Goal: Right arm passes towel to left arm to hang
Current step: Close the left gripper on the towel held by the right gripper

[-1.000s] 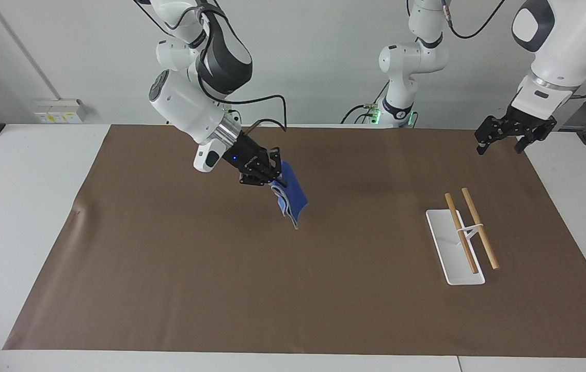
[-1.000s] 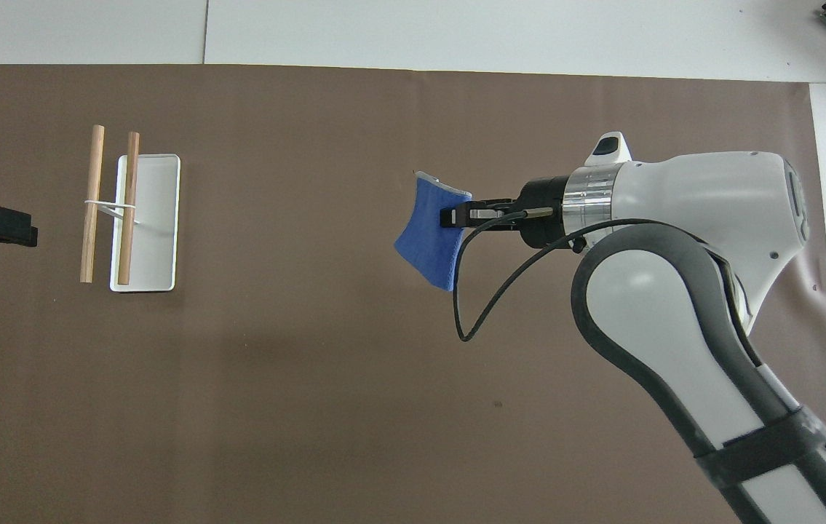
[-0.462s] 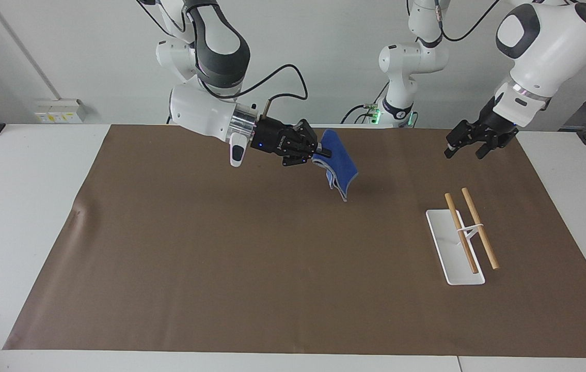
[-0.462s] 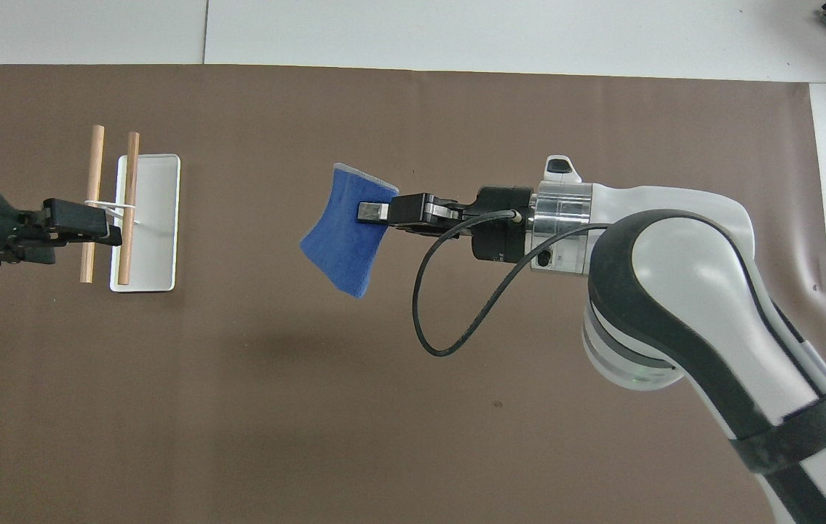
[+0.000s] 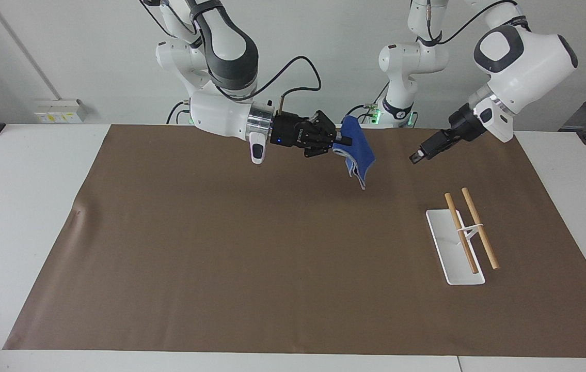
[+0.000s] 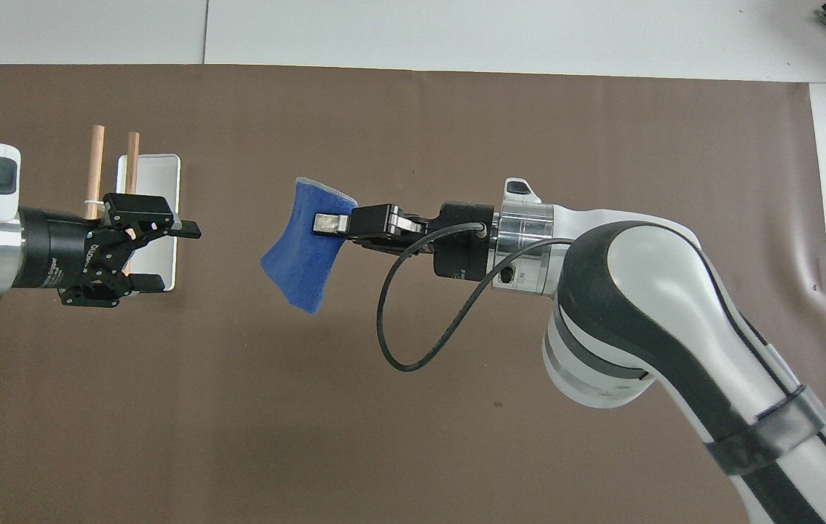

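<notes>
The blue towel [image 5: 360, 155] hangs folded in the air over the brown mat [image 5: 220, 258], with my right gripper [image 5: 342, 140] shut on its upper edge. In the overhead view the towel [image 6: 303, 255] droops from the right gripper [image 6: 325, 223], whose arm lies level. My left gripper [image 5: 416, 156] is open and points at the towel from the left arm's end, with a clear gap between them. Its two fingers [image 6: 191, 231] stand wide apart around nothing in the overhead view of the left gripper [image 6: 172, 256].
A hanging rack with two wooden rods [image 5: 471, 230] on a white base [image 5: 447, 258] stands on the mat toward the left arm's end. In the overhead view the left gripper covers part of the rods [image 6: 96, 156]. The left arm's base stands at the table's edge.
The right arm lifted the towel, levelled out and carried it toward the left arm's end. The left arm swung in and turned its open gripper toward the towel.
</notes>
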Motion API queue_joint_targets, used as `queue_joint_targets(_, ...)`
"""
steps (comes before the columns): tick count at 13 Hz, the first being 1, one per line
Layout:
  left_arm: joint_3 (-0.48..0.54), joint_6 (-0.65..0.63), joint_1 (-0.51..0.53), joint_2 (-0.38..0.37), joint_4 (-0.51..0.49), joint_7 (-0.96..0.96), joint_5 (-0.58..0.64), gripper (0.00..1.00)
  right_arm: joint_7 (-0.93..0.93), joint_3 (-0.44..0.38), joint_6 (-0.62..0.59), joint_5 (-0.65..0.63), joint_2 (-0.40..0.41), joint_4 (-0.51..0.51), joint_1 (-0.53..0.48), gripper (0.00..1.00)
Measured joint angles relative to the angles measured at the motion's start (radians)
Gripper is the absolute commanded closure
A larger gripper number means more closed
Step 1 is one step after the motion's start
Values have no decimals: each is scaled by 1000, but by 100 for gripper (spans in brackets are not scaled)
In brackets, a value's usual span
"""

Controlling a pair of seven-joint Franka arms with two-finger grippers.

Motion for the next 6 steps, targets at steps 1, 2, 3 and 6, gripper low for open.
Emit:
queue_joint_targets(1,-1,36,-22,-12,-34,-65,-68,0,0,0,2,4,0,-3,5,100)
queue_joint_targets(2,-1,74,-43,-23,-66,-119,-133,0,0,0,9,5,0,-6,11,100)
queue_joint_targets(3,-1,115,-65,-34,-95,-164,-188,0,0,0,16,6,0,-8,15,100)
queue_joint_targets(6,-1,272,-142,-51,-180,-220,-380,0,0,0,17,6,0,-10,16,100)
